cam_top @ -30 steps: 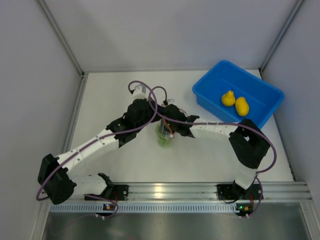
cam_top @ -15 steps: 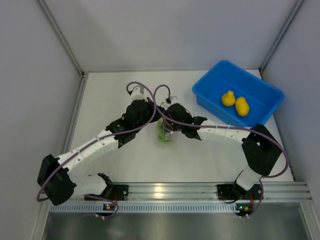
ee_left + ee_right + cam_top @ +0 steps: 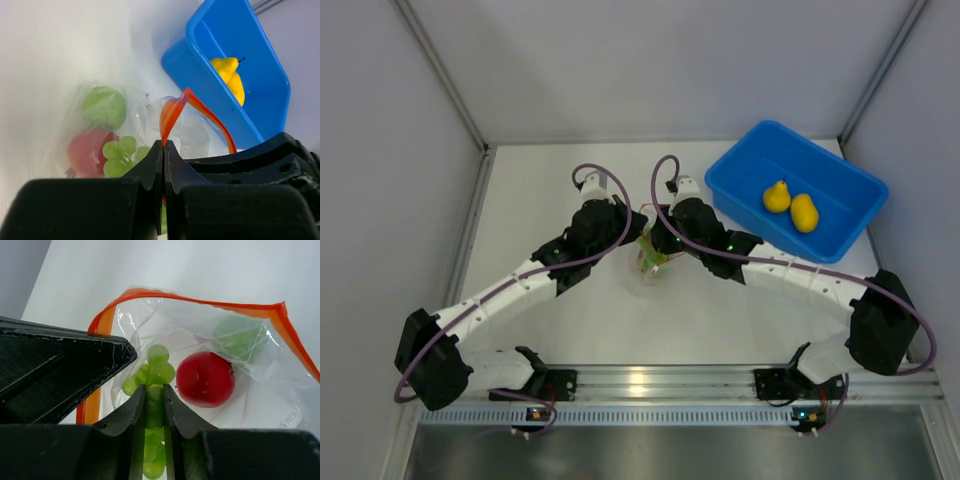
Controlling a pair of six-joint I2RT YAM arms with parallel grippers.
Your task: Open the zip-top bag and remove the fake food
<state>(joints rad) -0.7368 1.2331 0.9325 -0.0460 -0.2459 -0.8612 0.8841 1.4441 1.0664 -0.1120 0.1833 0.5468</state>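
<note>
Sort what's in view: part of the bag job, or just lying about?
Job: zip-top bag, pinched by left gripper; red apple, green grapes held by right gripper, green round fruit inside; yellow pears, already out.
Lying about: blue bin holding the pears; table.

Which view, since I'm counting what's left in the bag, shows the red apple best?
Right wrist: the red apple is sharp and close inside the zip-top bag. Left wrist shows only a red blur behind crinkled plastic. Top external is too distant to resolve it.

White-and-black arms (image 3: 510, 285), purple cables (image 3: 577, 172), black fingers (image 3: 147, 172)
</note>
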